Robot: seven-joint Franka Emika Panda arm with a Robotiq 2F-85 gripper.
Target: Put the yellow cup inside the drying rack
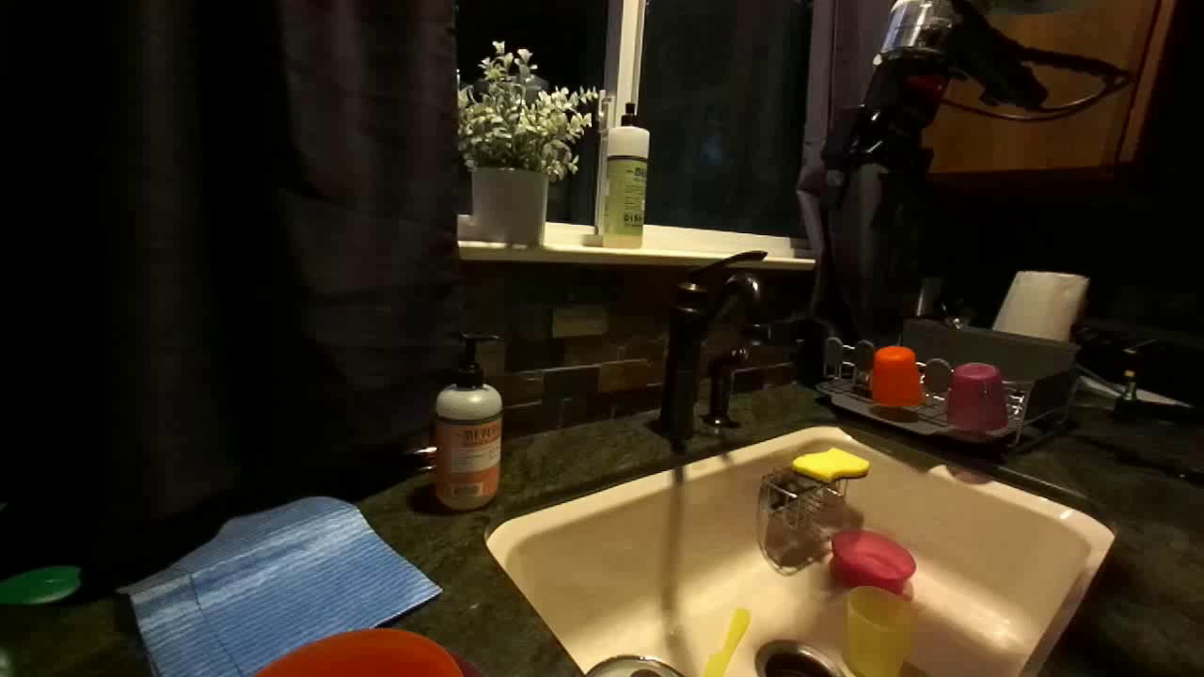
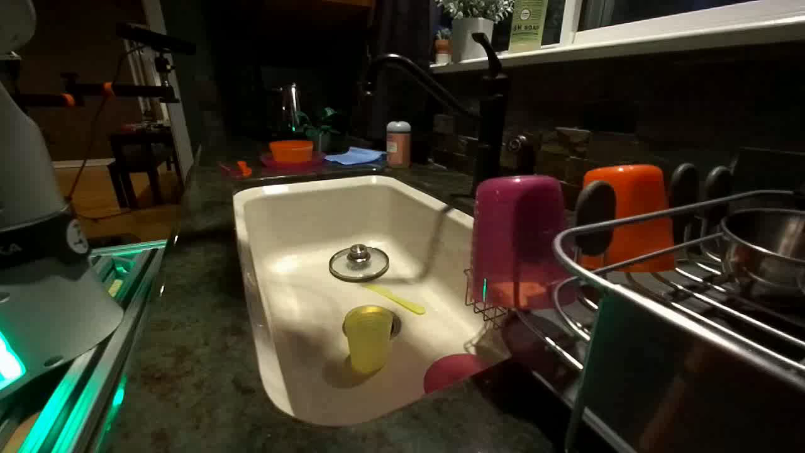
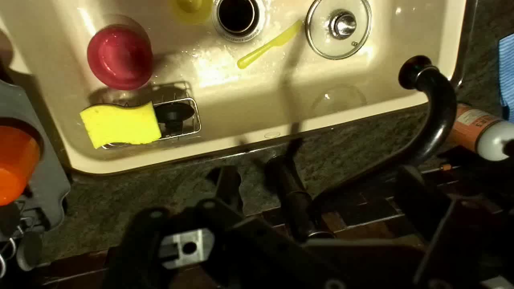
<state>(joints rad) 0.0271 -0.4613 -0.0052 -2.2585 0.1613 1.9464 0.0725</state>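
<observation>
The yellow cup [image 1: 878, 632] stands upright in the cream sink, beside the drain, in both exterior views [image 2: 369, 343]. In the wrist view only part of the yellow cup [image 3: 192, 9] shows at the top edge. The dark wire drying rack [image 1: 1039, 376] stands on the counter beside the sink. It also shows in an exterior view [image 2: 666, 365] and at the left of the wrist view [image 3: 46, 168]. It holds an upturned orange cup [image 1: 895, 376] and purple cup [image 1: 976, 397]. My gripper [image 1: 858, 160] is high above the rack area, away from the cup. Its fingers [image 3: 323, 180] are apart and empty.
The black faucet [image 3: 437, 112] rises behind the sink [image 2: 251, 302]. A yellow sponge [image 3: 122, 124] lies on a wire caddy. A red bowl [image 3: 119, 56], yellow knife [image 3: 269, 45] and glass lid [image 3: 339, 28] are in the sink. A metal pot [image 2: 767, 251] sits in the rack.
</observation>
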